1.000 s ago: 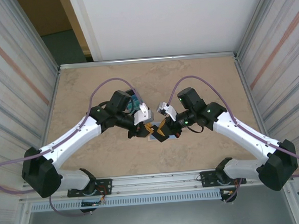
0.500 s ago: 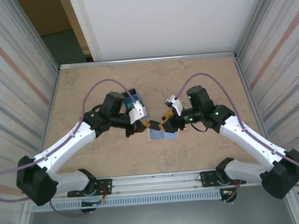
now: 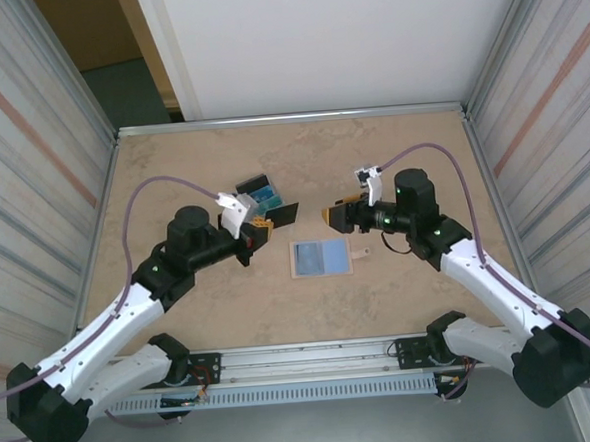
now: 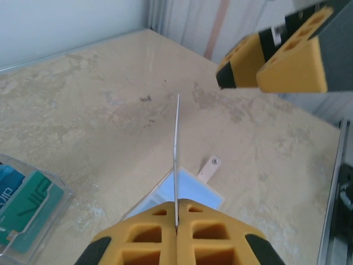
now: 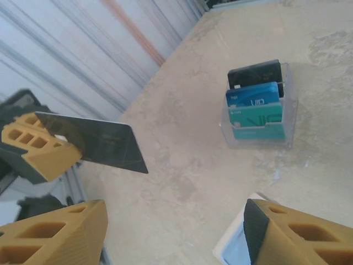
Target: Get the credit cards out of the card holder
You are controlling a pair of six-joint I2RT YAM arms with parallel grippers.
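Top external view: the card holder [image 3: 320, 256], a flat wallet, lies open on the tabletop [image 3: 172, 168] between the two arms. Its pale blue inner faces are up, and its small strap tab [image 3: 360, 254] sticks out on the right arm's side.

Beyond the holder and to its left, the left claw [image 3: 263, 223] is clenched on a dark card [image 3: 286, 212]. It grips one end, so most of the card juts free. In the left wrist view the card appears edge-on as a thin line above the holder, pinched between yellow fingers. Holding it by the end probably leaves enough card free to slot somewhere.

Farther from the holder, just behind the left claw, a clear stand [image 5: 253, 142] holds three credit cards [image 5: 255, 102], black, blue and teal, upright in steps. It looks like the place for the dark card.

Beyond the holder and to its right, the right claw [image 3: 337, 215] hangs released, fingers wide apart with nothing between them. It may be placed to steady the holder or take the next card. I cannot tell whether any cards remain inside the holder.

The right claw faces the card's free end at close range, and the stand sits close behind the left claw, so turning there looks tight.
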